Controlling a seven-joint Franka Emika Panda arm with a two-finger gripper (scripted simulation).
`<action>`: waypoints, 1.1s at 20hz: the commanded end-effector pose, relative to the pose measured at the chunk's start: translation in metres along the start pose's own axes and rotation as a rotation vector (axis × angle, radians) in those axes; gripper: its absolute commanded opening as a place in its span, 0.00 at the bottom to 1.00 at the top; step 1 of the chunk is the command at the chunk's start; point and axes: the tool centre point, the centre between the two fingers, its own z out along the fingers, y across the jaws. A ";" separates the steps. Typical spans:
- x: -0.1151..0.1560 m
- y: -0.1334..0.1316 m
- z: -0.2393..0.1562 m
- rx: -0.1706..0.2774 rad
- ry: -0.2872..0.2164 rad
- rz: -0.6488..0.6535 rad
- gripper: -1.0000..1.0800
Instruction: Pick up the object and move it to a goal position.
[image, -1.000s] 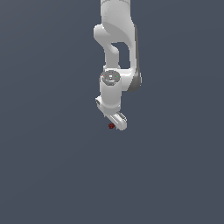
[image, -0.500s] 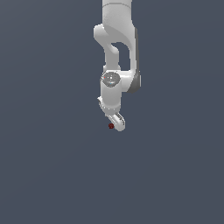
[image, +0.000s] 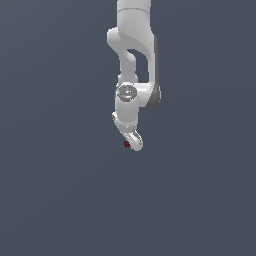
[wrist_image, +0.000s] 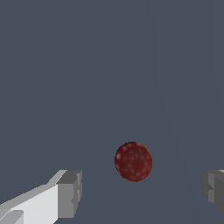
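White arm (image: 134, 60), one in number, hangs from the top edge of the exterior view against a flat slate-grey ground (image: 55, 190); its upper links are cut off by the frame. At its lower end sits one gripper (image: 133, 142), seen nearly end-on, so the fingers overlap into a single pale shape and their spacing cannot be read from this side. One object (image: 127, 144) — a tiny dark red lump — shows at the gripper's tip, on the exterior view's left of it, partly tucked against the white body. Whether it touches the fingers is too small to tell here. No long axis can be made out; it reads as a dot.

Wrist view: the same grey ground fills the frame, with no edge or horizon. Two fingers (wrist_image: 69, 194) are visible, both cut off by the frame edge — one shows a white shank and grey pad, the other (wrist_image: 214, 189) only a grey pad corner. They stand spread wide apart, gripper (wrist_image: 141, 191) holding nothing. The object (wrist_image: 133, 161), one only, is a mottled dark red ball, near-round, with no favoured direction or long axis. It lies between the two pads' lines but beyond their tips, clear of both, nearer the white-shanked finger. Whether it rests on the ground or hangs above it cannot be told.
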 end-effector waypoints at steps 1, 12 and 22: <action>0.000 0.001 0.010 -0.001 0.000 0.001 0.96; 0.000 0.001 0.040 -0.001 0.000 0.004 0.00; 0.000 0.000 0.040 0.000 0.000 0.004 0.00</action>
